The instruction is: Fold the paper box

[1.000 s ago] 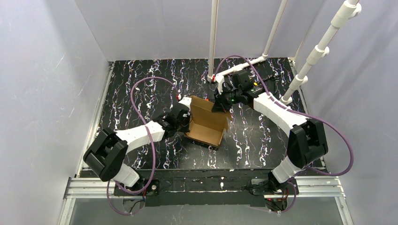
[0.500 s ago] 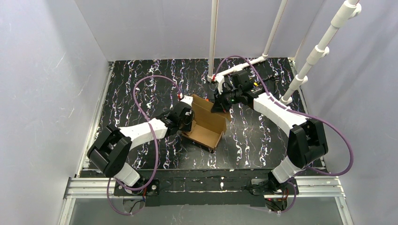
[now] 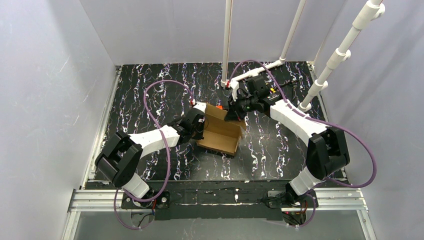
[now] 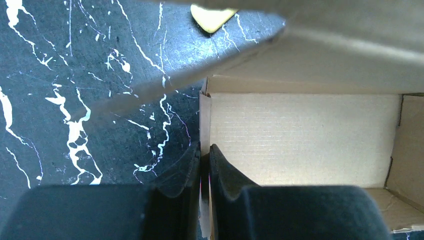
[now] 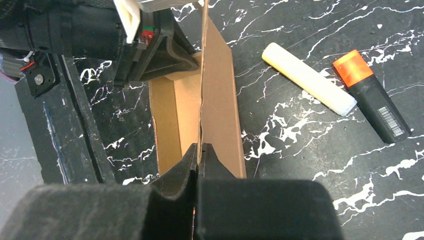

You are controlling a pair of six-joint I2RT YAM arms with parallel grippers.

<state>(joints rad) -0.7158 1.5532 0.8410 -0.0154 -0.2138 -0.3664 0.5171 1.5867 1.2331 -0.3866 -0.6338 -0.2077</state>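
Raising walls is judged under way: left wall of paper box is pinched by left gripper, far flap by right gripper; inward tucking is needed next.

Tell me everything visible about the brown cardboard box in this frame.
The brown corrugated cardboard box is plain, unmarked and half folded: a shallow open tray with raised side walls and a larger lid panel lifted at its far side. It rests on the black marbled table mid-workspace. The left gripper pinches its left wall; the right gripper pinches the lifted panel's edge.
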